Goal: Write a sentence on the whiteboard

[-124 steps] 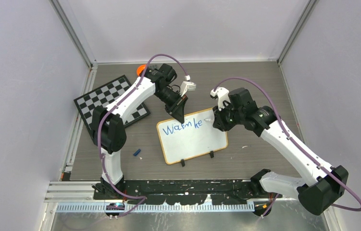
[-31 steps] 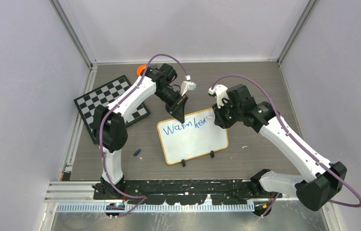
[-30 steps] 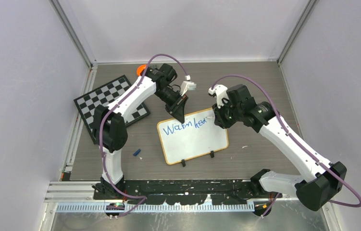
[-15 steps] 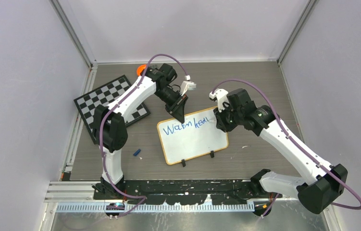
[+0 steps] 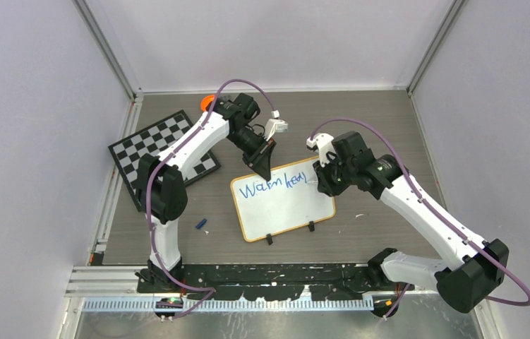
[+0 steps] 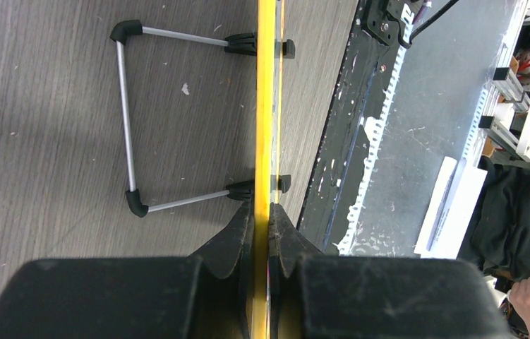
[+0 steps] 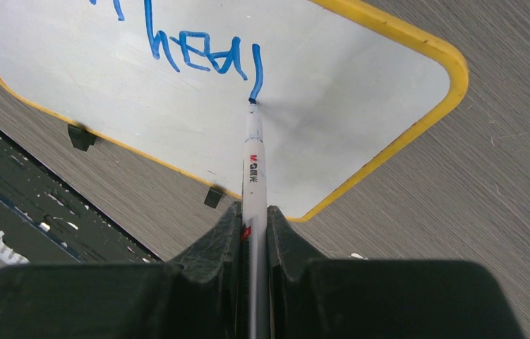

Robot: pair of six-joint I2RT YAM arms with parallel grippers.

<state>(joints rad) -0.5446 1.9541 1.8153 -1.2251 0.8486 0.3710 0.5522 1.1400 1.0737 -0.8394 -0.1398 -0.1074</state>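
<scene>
Whiteboard [image 5: 283,208]: stands tilted on its black feet mid-surface [image 5: 375,127], between the two arms.

Step in hand (judged): finishing the second word of the sentence [image 5: 269,187]. Best done with light, even tip pressure and short strokes along the script line. Lift cleanly between letters and leave room before the right rim. The board needs to be held rigid.

Right fingers [image 7: 212,247]: clamped on a white marker [image 7: 253,162]. Its barrel runs out between them, and the blue tip touches the board at the foot of the newest stroke.

Left fingers [image 6: 230,240]: pinched on the board's yellow top rim, one on each side.

Sentence: blue script, "Warm" and an unfinished word.
</scene>
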